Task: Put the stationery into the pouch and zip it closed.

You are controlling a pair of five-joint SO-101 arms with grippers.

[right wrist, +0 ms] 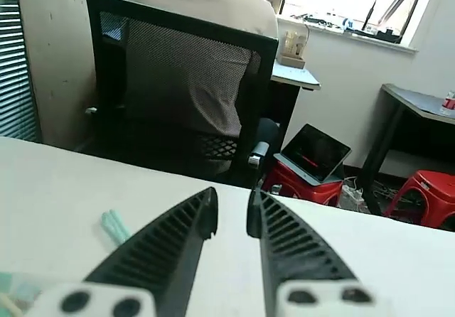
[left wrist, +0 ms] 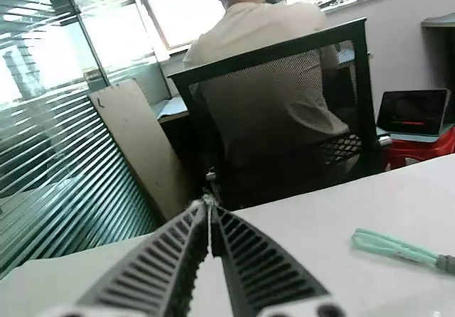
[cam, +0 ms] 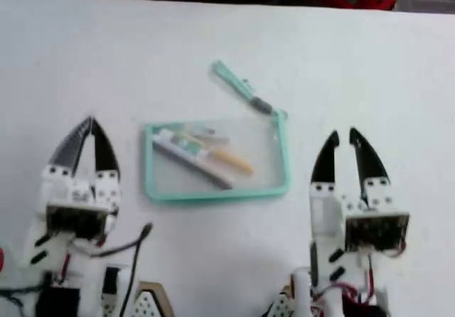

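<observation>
Clear pouch (cam: 213,195) w/ teal trim; teal strap (cam: 231,79); white table (cam: 355,61); blk chair (left wrist: 284,118).

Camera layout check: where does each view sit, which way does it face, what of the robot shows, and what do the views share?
High view: fixed above, looking down on the table; pouch in the middle, both arms at the picture's lower edge, left gripper shut, right gripper slightly open.
Left wrist view: on the left arm, facing across the table toward an office chair; its own gripper in the foreground.
Right wrist view: on the right arm, facing likewise; its own gripper in the foreground.
Shared: the pouch's teal strap shows in all three.
</observation>
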